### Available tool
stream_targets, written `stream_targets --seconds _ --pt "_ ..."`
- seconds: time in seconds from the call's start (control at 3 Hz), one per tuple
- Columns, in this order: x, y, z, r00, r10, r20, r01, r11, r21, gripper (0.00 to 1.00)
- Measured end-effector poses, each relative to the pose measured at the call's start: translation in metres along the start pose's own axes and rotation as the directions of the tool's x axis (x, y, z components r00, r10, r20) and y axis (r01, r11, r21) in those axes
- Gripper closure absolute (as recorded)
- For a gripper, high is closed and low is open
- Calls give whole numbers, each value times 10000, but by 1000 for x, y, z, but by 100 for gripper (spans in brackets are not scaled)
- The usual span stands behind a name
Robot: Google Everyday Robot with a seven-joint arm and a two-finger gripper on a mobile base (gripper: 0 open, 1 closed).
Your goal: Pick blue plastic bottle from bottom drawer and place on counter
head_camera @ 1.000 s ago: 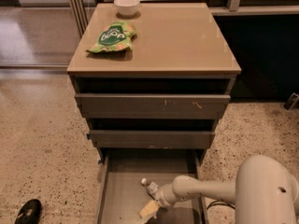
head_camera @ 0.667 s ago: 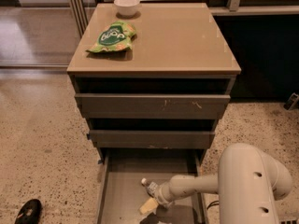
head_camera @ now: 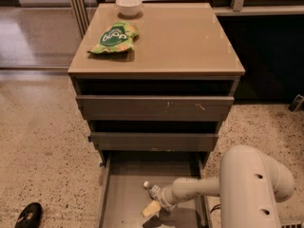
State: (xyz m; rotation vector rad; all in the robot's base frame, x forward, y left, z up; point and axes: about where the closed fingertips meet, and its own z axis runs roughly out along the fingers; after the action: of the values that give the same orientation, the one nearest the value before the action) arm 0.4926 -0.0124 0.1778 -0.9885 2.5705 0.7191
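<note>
Our arm (head_camera: 199, 188) comes in from the 4 o'clock corner of the view. Its bulky white joint (head_camera: 254, 179) sits low on the right. From there the arm narrows and runs toward 9 o'clock, dipping slightly. Our gripper (head_camera: 153, 207) ends it near 6 o'clock, low in the view, angled toward 8 o'clock.

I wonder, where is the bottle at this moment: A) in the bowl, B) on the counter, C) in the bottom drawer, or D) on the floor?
C: the bottle lies on the floor of the bottom drawer, with the gripper right by it in that drawer.
</note>
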Motion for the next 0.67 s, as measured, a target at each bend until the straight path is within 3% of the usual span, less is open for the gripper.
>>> stream_targets --seconds 0.33,0.67 --pt "16 -5 18 9988 332 -368 -341 9991 -237 0" --pt "16 -5 18 9988 332 -370 -341 9991 -238 0"
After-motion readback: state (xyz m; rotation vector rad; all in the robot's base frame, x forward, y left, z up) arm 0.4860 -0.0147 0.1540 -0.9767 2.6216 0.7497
